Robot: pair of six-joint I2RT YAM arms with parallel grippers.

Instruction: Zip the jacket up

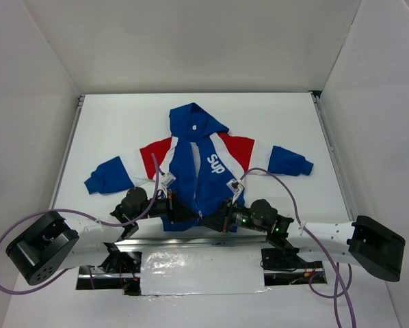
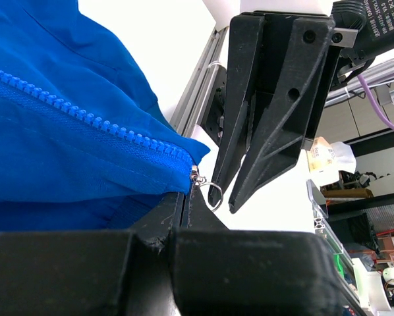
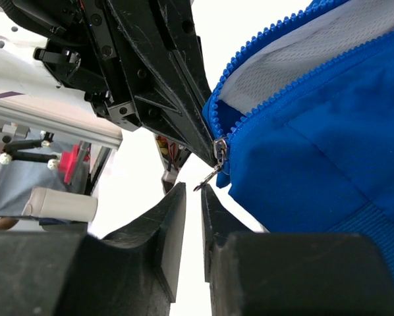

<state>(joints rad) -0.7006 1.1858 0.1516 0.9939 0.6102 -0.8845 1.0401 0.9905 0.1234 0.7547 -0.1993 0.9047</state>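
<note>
The jacket (image 1: 203, 167) lies flat on the white table (image 1: 122, 123), hood at the far side, blue body with red and white shoulders and blue cuffs. Its zipper is open along most of the front. My left gripper (image 1: 189, 214) is shut on the jacket's bottom hem beside the zipper; in the left wrist view (image 2: 186, 194) the slider (image 2: 197, 176) and its ring pull (image 2: 215, 195) sit just past the tips. My right gripper (image 1: 215, 220) is open by a narrow gap, and in the right wrist view (image 3: 194, 189) the pull (image 3: 207, 179) hangs at the mouth of that gap, not clamped.
An aluminium rail (image 1: 191, 240) and a reflective foil sheet (image 1: 201, 272) lie at the near edge between the arm bases. Purple cables (image 1: 273, 179) loop over the jacket's sleeves. White walls enclose the table on three sides.
</note>
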